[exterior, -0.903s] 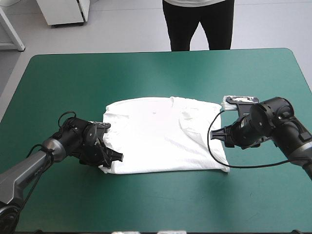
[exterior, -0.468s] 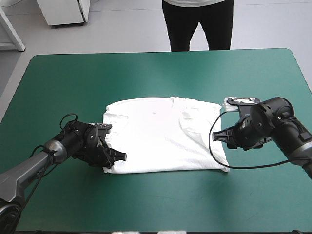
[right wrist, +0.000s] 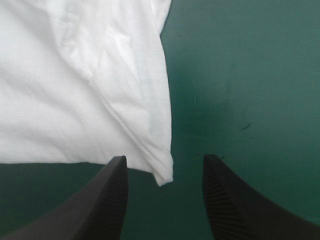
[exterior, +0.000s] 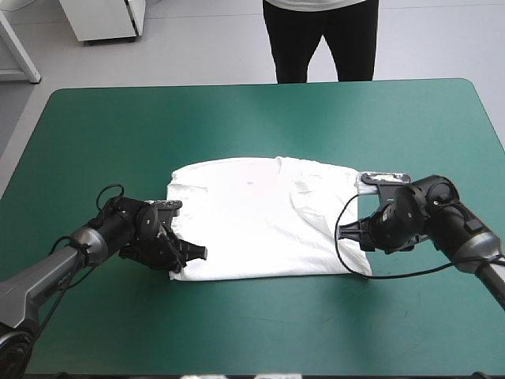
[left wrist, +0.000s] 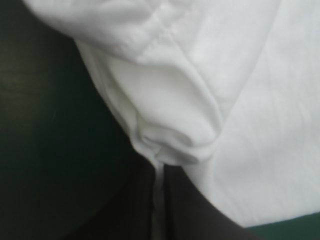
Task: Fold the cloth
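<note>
White T-shirt folds bury the tips of the left claw.

In the high view the lower-left corner of the T-shirt is covered by the left gripper, whose fingertips are too small to be told apart. In the left wrist view the black fingers are blurred, with a thin strip of cloth between them. In both wrist views the T-shirt is cut off by the frame edges.
</note>
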Motion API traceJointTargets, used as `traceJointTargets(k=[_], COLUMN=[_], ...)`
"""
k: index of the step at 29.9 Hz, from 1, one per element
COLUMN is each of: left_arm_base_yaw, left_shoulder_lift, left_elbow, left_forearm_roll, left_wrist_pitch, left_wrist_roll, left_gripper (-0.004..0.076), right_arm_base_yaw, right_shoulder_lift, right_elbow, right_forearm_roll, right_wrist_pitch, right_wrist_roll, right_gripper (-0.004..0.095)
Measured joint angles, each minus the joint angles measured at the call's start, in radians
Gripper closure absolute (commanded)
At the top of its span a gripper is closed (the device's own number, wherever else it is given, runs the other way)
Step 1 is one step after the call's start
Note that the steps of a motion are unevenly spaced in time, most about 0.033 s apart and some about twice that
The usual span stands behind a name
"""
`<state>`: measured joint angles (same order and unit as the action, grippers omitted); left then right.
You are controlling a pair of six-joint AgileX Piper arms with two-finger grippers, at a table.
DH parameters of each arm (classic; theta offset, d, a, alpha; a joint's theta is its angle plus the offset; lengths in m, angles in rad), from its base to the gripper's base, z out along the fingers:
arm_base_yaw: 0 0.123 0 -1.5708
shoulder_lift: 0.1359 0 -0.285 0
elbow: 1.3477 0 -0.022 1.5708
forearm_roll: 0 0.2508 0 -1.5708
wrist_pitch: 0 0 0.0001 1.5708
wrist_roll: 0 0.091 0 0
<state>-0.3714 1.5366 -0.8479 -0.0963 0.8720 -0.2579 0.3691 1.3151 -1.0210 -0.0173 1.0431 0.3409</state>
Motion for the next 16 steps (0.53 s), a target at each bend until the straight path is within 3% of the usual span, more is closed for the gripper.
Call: traceJointTargets(k=[7,16], left_arm_base_yaw=[0.000,0.000], left_shoulder_lift=[0.000,-0.001], left_elbow=[0.002,0.002], left_forearm_roll=[0.000,0.000], left_wrist_pitch=[-0.002,-0.003], left_wrist_roll=[-0.001,0.000], left_gripper=[0.0731,0.0734], right_arm_base_yaw=[0.011,0.088], right_shoulder_lift=[0.040,0.180], right_elbow=[0.120,0.134], right_forearm_roll=[0.004,-0.018], right_wrist_pitch=[-0.155,-0.216], right_wrist_roll=[0.030,0.103], right_gripper=[0.0462,0.0483])
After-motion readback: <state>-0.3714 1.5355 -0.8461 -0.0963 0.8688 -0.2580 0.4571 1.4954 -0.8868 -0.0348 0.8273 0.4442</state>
